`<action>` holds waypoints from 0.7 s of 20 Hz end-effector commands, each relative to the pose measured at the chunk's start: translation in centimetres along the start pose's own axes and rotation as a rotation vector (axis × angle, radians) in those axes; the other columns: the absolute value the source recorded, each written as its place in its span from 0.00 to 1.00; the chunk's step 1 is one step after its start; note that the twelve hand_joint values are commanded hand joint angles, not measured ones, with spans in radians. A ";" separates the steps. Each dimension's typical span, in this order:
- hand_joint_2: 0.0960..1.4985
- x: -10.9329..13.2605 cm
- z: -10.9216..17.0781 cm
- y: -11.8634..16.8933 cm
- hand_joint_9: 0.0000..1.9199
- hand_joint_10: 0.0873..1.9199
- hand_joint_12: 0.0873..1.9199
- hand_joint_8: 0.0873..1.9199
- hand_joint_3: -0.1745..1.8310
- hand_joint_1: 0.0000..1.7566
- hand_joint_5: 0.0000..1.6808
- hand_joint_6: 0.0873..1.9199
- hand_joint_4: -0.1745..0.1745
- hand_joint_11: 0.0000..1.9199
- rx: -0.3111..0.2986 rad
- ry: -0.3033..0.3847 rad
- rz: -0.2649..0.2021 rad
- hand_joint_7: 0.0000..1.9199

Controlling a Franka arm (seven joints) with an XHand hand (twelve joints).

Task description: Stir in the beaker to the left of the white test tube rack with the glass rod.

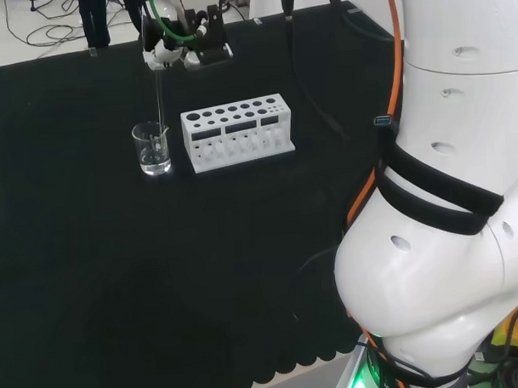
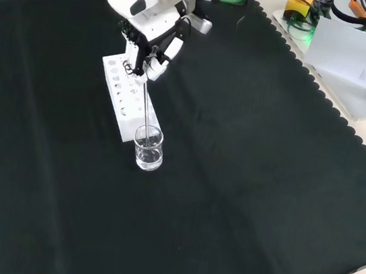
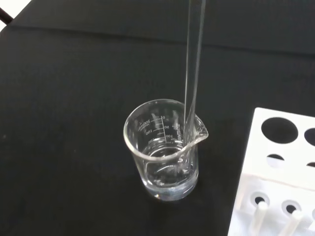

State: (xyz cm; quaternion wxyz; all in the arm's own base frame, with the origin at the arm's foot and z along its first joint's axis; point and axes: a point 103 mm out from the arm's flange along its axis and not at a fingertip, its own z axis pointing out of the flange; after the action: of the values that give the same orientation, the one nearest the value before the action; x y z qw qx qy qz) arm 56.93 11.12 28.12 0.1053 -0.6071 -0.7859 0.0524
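Overhead, the hand (image 2: 151, 47) is hanging above the beaker, beside the white test tube rack (image 1: 236, 131), its fingers curled in and pinching the top of the glass rod (image 2: 147, 108). The rod is dropping almost plumb from that pinch, and its lower end is sitting inside the beaker (image 1: 152, 147), close to the wall by the spout in the wrist view.

The beaker is standing just beside the rack's short end, toward the far edge of the worktop (image 2: 253, 174) in the head view, well away from the corners.

As a judgement, the rod is working near the rim, so a wide sweep could be knocking the light beaker over or nudging it against the rack.

The beaker is clear, printed with a scale, and holding a shallow layer of clear liquid; the rod is thin, straight and transparent.
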 end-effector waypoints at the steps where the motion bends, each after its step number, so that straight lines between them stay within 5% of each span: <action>1: 0.74 2.0 0.2 0.5 0.87 0.46 0.36 0.55 0.00 0.74 0.70 0.18 0.00 0.90 -0.007 -0.003 -0.028 0.59; 9: 0.74 4.5 0.3 3.8 0.87 0.46 0.36 0.55 0.00 0.74 0.70 0.19 0.00 0.90 0.012 -0.015 -0.074 0.59; 14: 0.74 3.3 0.0 5.1 0.87 0.46 0.36 0.55 0.00 0.74 0.70 0.19 0.00 0.90 0.013 -0.014 -0.062 0.59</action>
State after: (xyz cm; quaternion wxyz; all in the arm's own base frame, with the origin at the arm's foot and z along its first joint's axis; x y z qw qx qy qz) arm 59.58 15.23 28.10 0.1011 -0.5852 -0.8030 0.0495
